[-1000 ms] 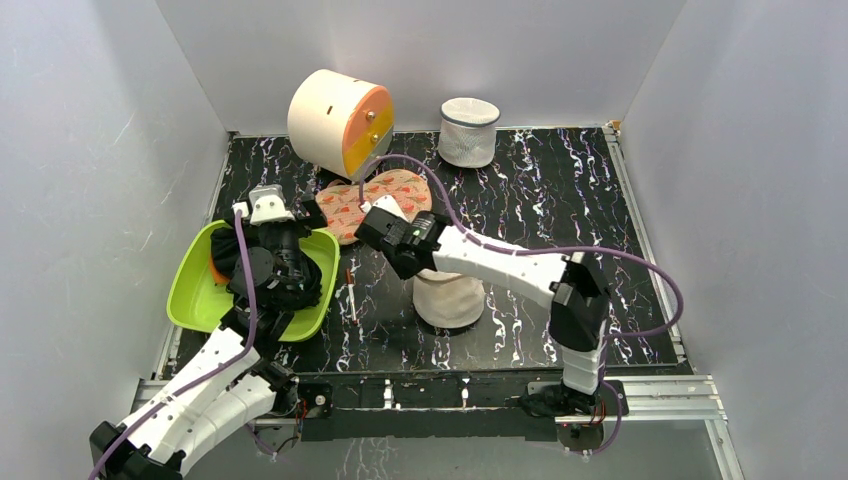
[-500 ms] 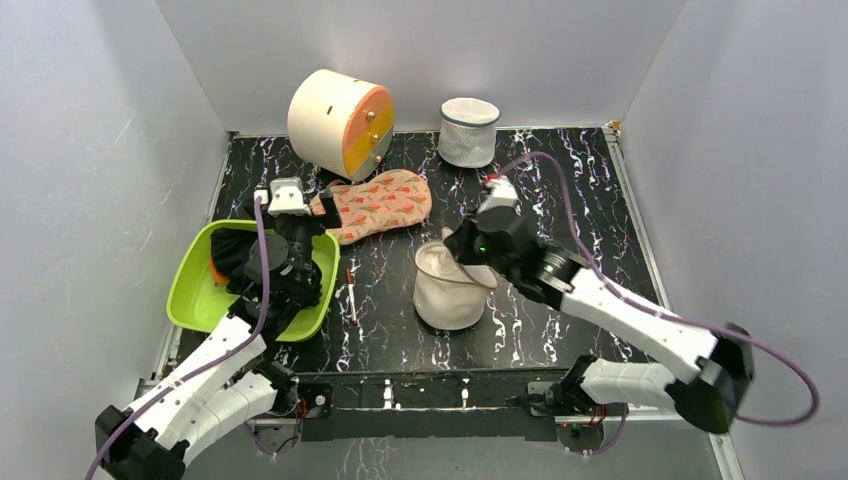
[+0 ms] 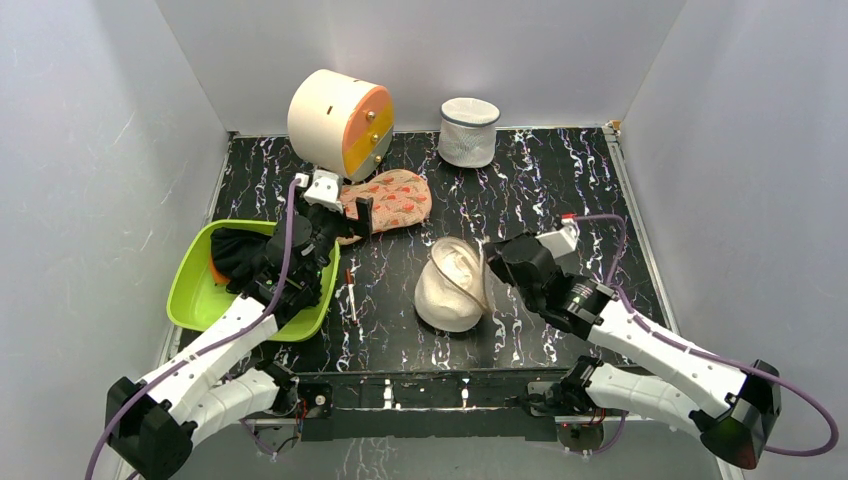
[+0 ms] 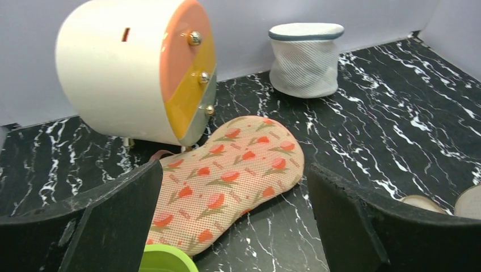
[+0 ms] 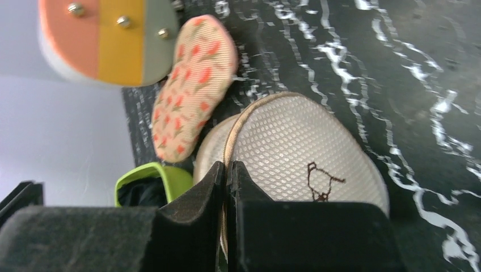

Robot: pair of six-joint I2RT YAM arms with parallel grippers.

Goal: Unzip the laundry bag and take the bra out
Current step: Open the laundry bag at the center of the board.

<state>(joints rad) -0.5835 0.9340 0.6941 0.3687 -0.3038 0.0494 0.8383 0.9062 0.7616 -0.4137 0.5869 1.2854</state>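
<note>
Sitting at centre of table [image 3: 560,190], laundry bag [image 3: 452,285]: soft light mesh, likely collapses and slides when tugged. Grab zip pull on tan trim [image 5: 233,127]. Right gripper [image 5: 226,170] pinched together at trim; left gripper [image 4: 235,209] spread, empty. Bra unseen.

White shells [image 3: 650,340] over black joints, looped purple cables [image 3: 598,216] — left pincer [image 4: 232,175] and right pincer [image 5: 227,170] matte black.

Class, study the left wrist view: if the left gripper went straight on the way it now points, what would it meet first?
Most likely the back wall, beyond the orange patterned cloth on the table, which fills the gap between the left gripper's open fingers. Depth is uncertain.
</note>
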